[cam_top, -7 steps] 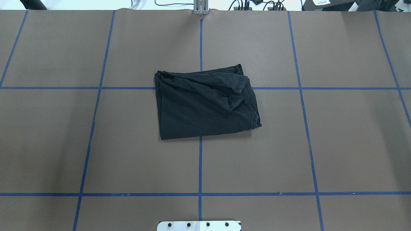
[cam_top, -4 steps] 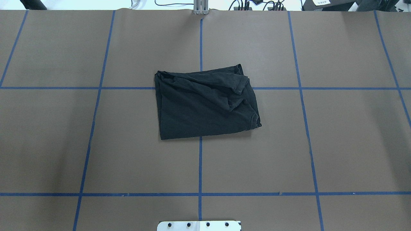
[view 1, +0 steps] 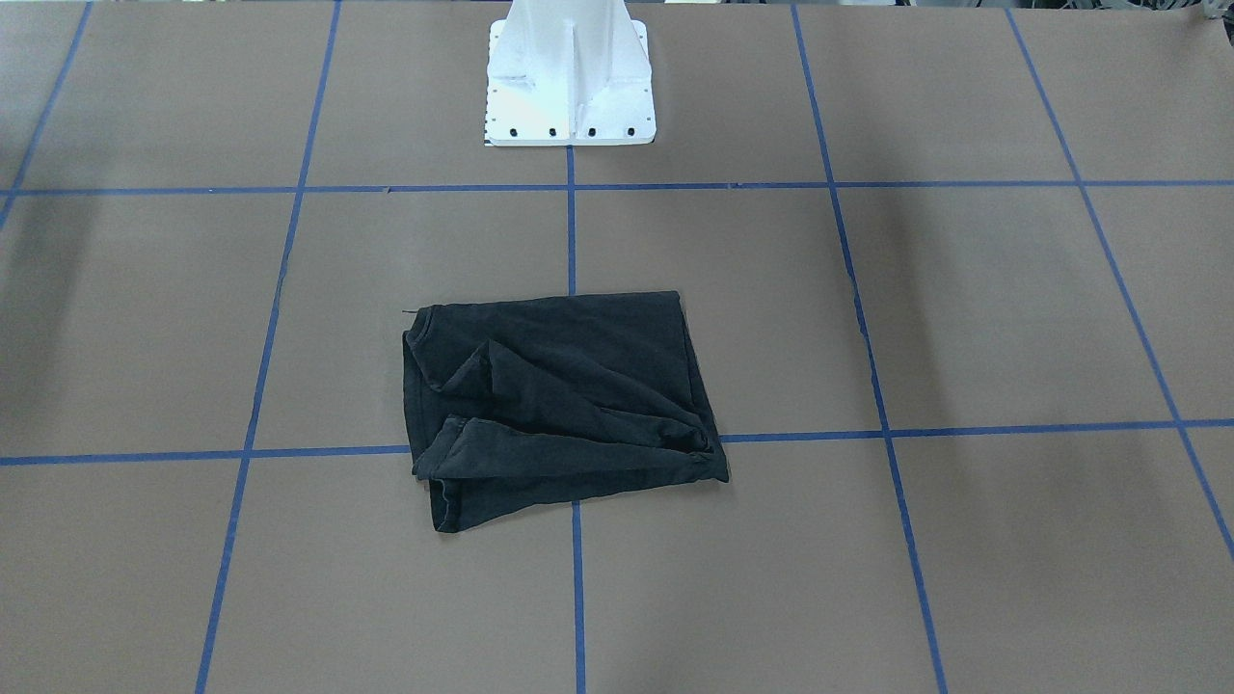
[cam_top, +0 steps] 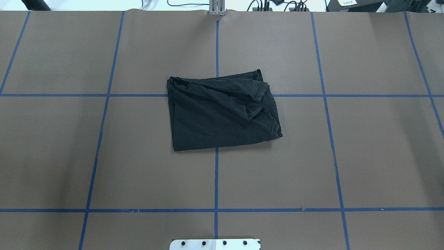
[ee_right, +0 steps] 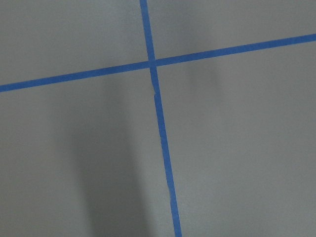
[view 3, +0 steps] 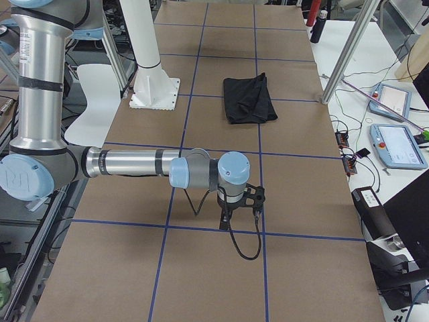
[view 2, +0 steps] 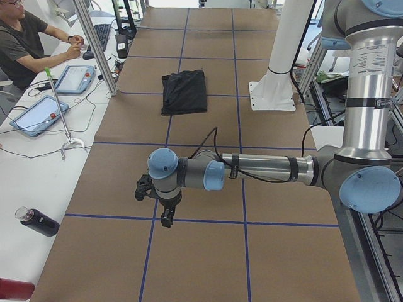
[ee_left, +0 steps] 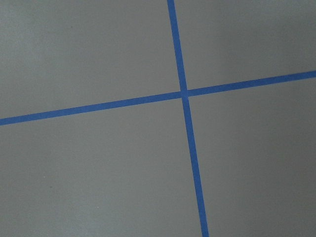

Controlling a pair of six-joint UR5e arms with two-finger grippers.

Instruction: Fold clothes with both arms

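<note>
T-shirt sits mid-table, folded into a rumpled rectangle with one sleeve loose; probably near done. Left gripper and right gripper hang near opposite table ends, well clear. How wide either stands, can't tell.

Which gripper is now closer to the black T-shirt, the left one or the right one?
Right, but barely, as I judge. The T-shirt lies slightly off-centre toward the robot's right; the left gripper and the right gripper hang far off on opposite sides of it, about equally far out.
</note>
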